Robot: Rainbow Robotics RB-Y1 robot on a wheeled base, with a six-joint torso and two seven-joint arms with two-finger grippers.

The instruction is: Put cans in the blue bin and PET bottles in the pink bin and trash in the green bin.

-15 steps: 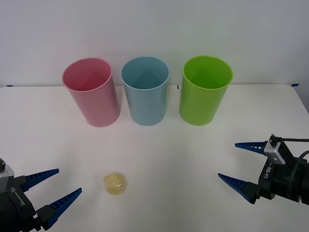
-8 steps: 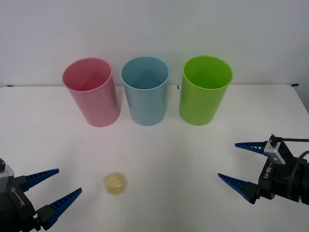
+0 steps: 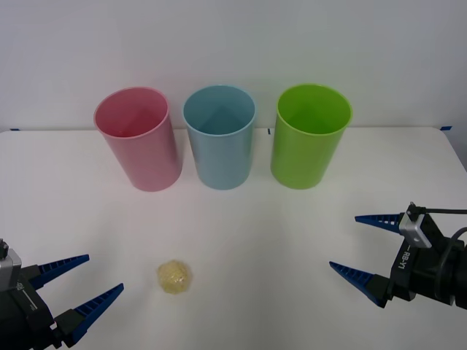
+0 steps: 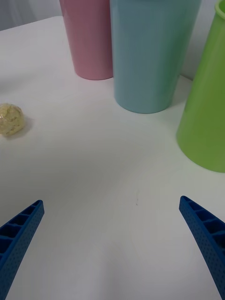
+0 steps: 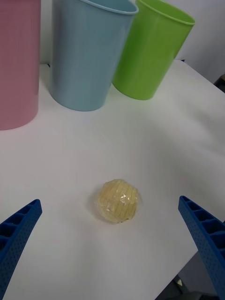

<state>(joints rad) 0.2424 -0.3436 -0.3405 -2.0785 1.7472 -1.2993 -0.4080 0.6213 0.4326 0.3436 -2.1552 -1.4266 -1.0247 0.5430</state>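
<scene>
Three cup-shaped bins stand upright in a row at the back of the white table: the pink bin (image 3: 139,138) on the left, the blue bin (image 3: 219,136) in the middle, the green bin (image 3: 310,135) on the right. The trash (image 3: 174,277), a small crumpled pale-yellow ball, lies on the table in front of the pink and blue bins. My left gripper (image 3: 79,281) is open at the near left, a short way left of the trash. My right gripper (image 3: 365,244) is open at the near right, holding nothing. The left wrist view has the trash (image 5: 119,200) lying just ahead of the open fingers.
The white table (image 3: 248,233) reaches to a pale wall behind the bins. Small blue tape marks (image 3: 446,127) sit at its far corners. Bare tabletop lies between the bins and both grippers.
</scene>
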